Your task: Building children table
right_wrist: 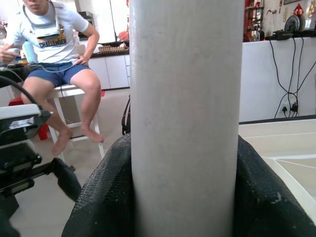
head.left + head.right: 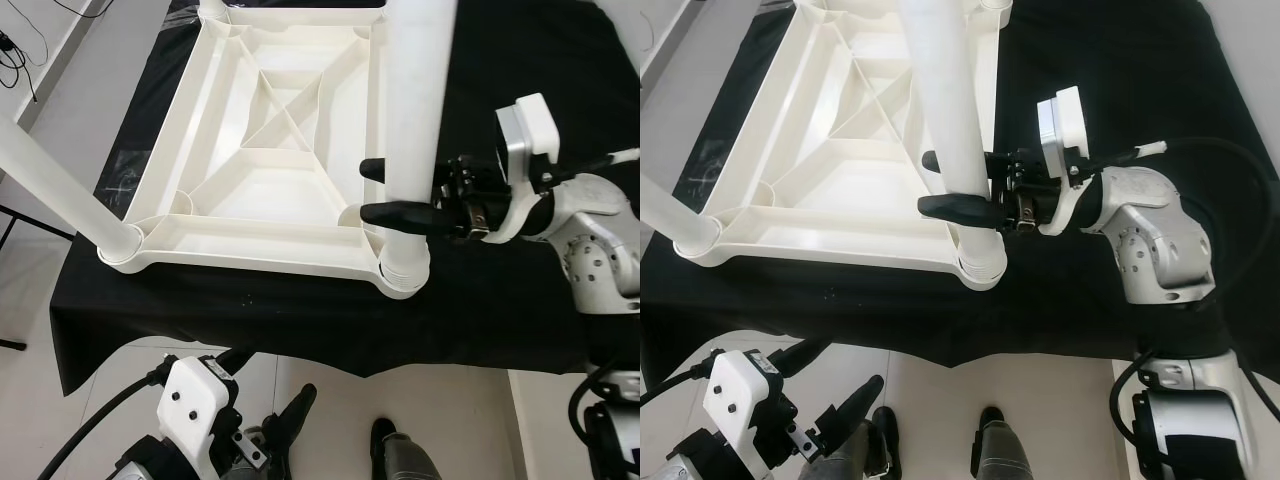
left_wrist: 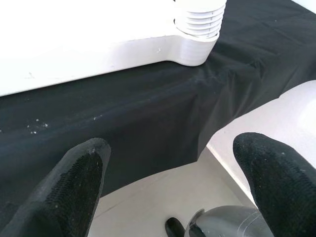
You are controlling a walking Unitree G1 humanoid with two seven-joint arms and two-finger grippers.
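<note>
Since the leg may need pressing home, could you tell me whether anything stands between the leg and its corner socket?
Nothing visible does. The white leg already stands in the corner socket of the upturned tabletop, with the right gripper closed around it.

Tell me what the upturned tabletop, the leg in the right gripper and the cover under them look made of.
Tabletop: likely moulded white plastic, matte, with cast ribs underneath.
Leg, held in the right gripper: seemingly the same plastic, a smooth tube, ridged at its socket.
Cover: black woven cloth; it creases and drapes over the edge.
</note>
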